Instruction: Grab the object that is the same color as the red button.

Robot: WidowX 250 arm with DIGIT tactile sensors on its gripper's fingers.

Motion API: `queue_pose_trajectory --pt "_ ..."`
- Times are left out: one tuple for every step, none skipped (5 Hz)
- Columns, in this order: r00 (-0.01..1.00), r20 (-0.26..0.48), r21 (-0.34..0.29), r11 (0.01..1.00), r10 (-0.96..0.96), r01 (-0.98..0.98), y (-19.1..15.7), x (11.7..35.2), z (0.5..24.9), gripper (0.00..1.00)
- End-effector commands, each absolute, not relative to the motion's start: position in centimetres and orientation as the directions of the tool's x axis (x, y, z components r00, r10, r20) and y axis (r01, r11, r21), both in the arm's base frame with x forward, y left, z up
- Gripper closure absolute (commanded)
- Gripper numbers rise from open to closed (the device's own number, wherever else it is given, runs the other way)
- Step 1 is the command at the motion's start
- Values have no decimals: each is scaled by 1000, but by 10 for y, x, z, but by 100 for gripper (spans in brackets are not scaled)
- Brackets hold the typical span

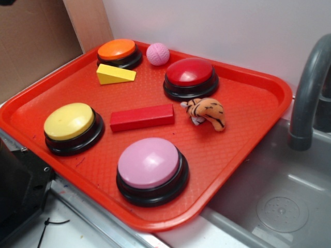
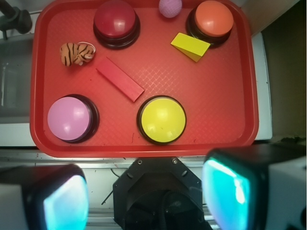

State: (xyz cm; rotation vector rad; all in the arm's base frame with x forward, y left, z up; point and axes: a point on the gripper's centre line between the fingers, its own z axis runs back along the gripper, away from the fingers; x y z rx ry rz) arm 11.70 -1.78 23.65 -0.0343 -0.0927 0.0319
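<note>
Our gripper (image 2: 146,191) is high up above the near edge of the tray (image 2: 230,120), and its two fingers (image 2: 64,201) are wide apart with nothing between them. We want the red block (image 1: 141,117), because it is the same color as the red button (image 1: 190,72). The block lies flat in the middle of the tray, between the yellow button (image 1: 70,121) and the little tiger (image 1: 207,111), with the pink button (image 1: 150,163) near it too. Lots could go wrong. The block and the tray are almost the same red, so we might miss it. It lies slanted, so if we do not turn our fingers to match, they could push it away. It is low and flat, so we may slide over it or bump the tray. If we come down off to one side, we could knock the yellow button or the tiger, or grab the yellow wedge (image 1: 115,74) by mistake.
</note>
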Motion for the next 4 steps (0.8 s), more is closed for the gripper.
queue_pose_trajectory --pt "995 92 -36 999 33 -30 -18 117 236 0" --pt "994 99 -50 997 -45 50 -19 138 215 0" --pt "990 95 -69 992 -100 107 -16 162 189 0" --pt "977 88 -27 980 -194 197 -17 192 152 0"
